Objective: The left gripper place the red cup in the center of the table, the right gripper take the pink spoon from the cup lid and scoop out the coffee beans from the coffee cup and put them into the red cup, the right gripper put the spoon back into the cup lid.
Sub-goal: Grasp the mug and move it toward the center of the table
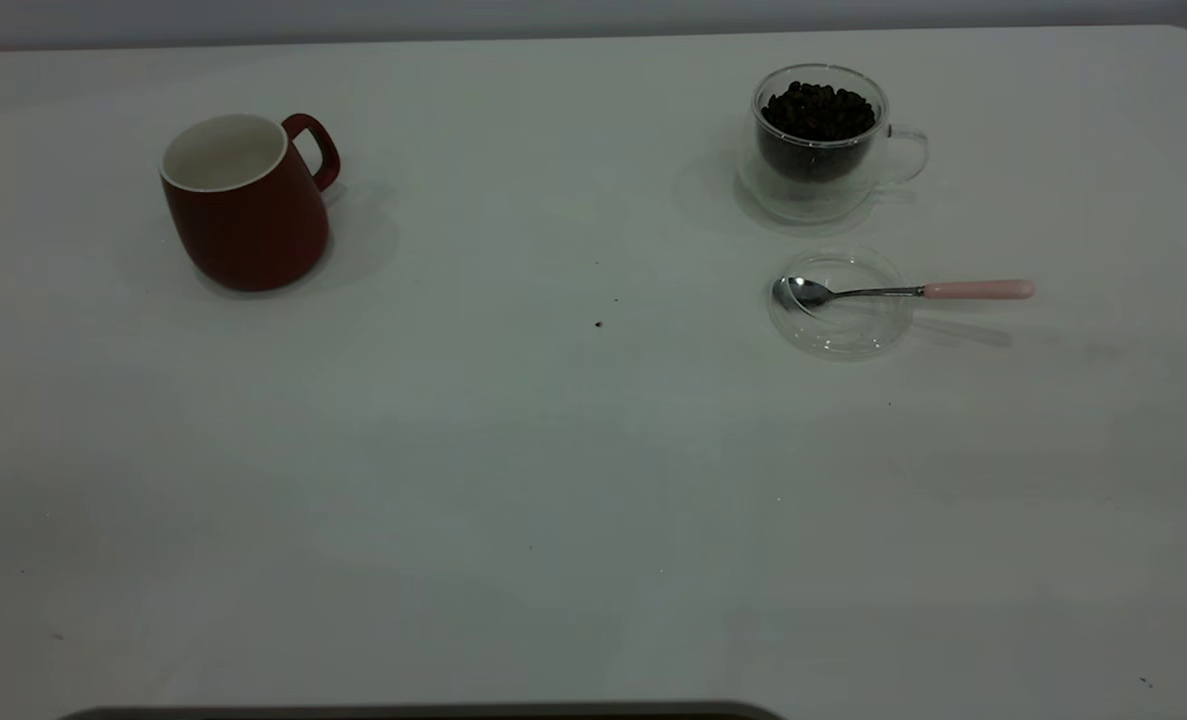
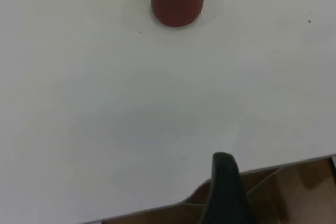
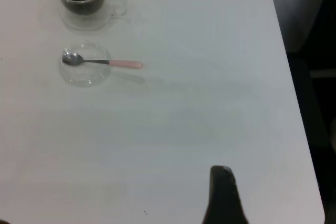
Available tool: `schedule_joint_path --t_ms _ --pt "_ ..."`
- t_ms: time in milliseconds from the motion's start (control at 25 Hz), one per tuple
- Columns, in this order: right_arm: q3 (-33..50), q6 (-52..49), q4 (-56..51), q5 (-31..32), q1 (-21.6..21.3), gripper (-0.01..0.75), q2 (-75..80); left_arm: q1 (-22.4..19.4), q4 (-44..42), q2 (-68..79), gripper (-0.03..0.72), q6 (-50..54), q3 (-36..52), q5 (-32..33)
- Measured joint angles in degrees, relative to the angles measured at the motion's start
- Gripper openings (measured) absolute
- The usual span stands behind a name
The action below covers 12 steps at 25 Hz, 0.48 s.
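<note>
The place looks like a staged test bench rather than a lived-in room. A large plain white table (image 1: 553, 480) with a rounded corner fills nearly every view, with a bare pale wall behind it. Only a few props stand on it. A brownish floor shows past the table's edge in the left wrist view.

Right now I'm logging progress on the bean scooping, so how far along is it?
Nothing looks done. The red cup stands at the table's far left, not the center, its inside white and bare. The pink spoon lies on the cup lid, and the coffee beans fill the coffee cup. Neither gripper holds anything. Every step remains.
</note>
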<state>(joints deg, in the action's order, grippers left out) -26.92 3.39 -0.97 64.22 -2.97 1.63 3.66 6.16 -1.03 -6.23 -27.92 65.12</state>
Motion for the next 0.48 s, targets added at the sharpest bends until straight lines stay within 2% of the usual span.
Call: schedule_joint_path --t_ms 480 --pt "0.0 0.0 0.0 0.0 0.0 0.560 0.0 0.0 1.8 0.0 0.586 0.0 0.0 0.0"
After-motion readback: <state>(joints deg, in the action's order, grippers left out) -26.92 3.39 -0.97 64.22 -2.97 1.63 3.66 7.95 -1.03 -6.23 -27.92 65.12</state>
